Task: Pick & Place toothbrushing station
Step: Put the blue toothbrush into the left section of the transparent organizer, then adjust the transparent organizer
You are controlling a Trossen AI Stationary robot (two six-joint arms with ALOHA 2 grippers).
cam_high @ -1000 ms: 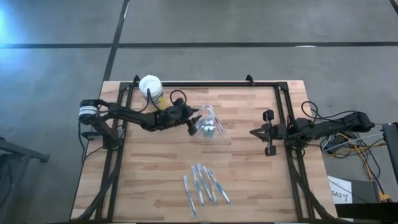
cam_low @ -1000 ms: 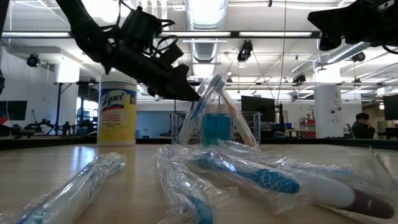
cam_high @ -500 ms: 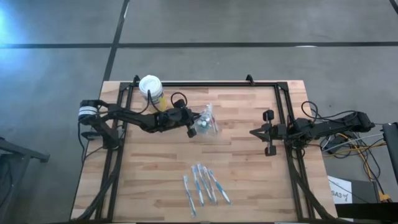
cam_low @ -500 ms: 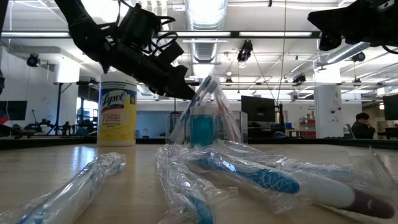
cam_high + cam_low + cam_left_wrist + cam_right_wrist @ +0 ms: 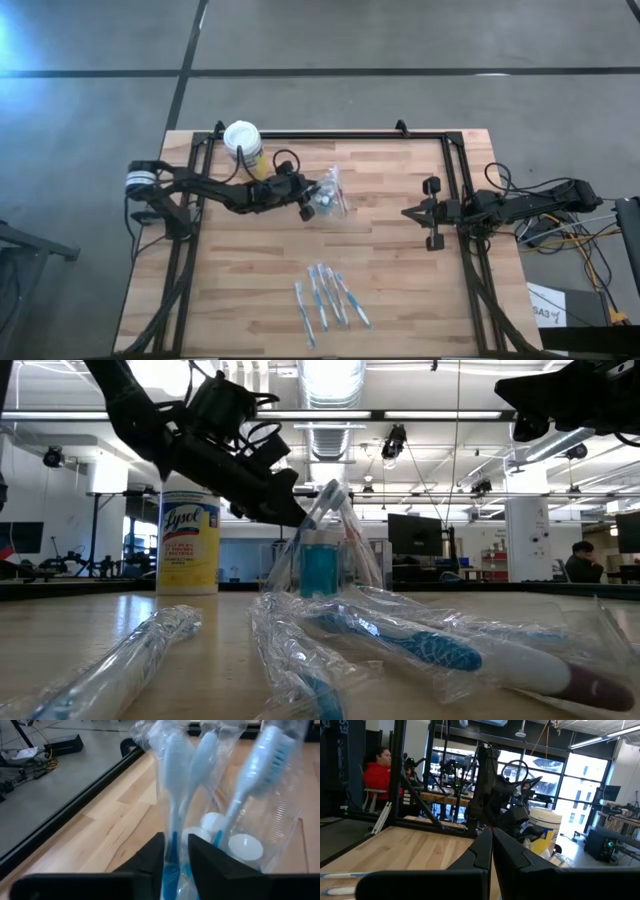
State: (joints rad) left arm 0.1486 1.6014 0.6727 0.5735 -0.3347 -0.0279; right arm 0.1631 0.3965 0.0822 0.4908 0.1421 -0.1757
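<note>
The toothbrushing station [image 5: 330,193] is a small clear holder [image 5: 322,568] with wrapped blue and white toothbrushes and white-capped pieces [image 5: 245,846]. It stands on the wooden table, middle far part. My left gripper [image 5: 306,207] reaches it from the table's left and is partly open around a wrapped toothbrush [image 5: 169,780] that stands in the holder. Several more wrapped toothbrushes [image 5: 330,298] lie loose near the front edge. My right gripper [image 5: 406,213] waits shut at the table's right side, holding nothing. My left gripper has the blue handle [image 5: 173,854] of a wrapped toothbrush loose between its two parted fingers [image 5: 150,862], wrapper and all. The fingers come from the table's left, slanting slightly down, and lie across the handle. The brush stands nearly upright, head up, its lower end in the holder.
A yellow canister with a white lid [image 5: 243,141] stands at the far left, just behind my left arm. A black frame [image 5: 330,134] runs along the table's far, left and right edges. Bare wood lies between the holder and the loose toothbrushes.
The holder has slid a little toward the table's left, toward my left gripper. Its toothbrushes, spread wide before, now stand closer together and more upright. My right arm has kept still.
</note>
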